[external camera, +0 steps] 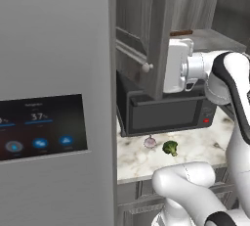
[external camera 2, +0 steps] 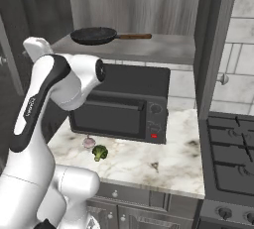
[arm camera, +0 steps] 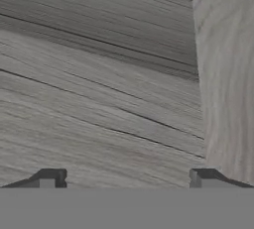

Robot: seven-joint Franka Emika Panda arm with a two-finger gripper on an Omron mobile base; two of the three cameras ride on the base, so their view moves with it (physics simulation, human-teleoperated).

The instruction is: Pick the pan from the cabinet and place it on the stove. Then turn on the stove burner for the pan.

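The black pan [external camera 2: 93,35] lies on the shelf of the open grey wood-grain cabinet [external camera 2: 149,49], its reddish-brown handle [external camera 2: 134,36] pointing right. The handle's tip [external camera: 180,33] peeks out above the hand's white body [external camera: 177,66], which sits at the shelf's left end against the open door [external camera: 156,34]. My gripper [arm camera: 126,179] is open with nothing between its fingertips [arm camera: 49,178], facing wood-grain panel [arm camera: 99,99] at close range. The black stove [external camera 2: 230,148] sits low at the right, with the grate over its front-left burner [external camera 2: 229,171] and knobs [external camera 2: 225,213] below.
A black countertop oven [external camera 2: 124,106] stands under the shelf on the marble counter [external camera 2: 163,163]. A broccoli floret [external camera 2: 100,152] and a small pinkish bulb [external camera 2: 89,142] lie in front of it. The steel fridge [external camera: 53,98] walls off the left. The right cabinet door [external camera 2: 213,49] hangs open beside the stove.
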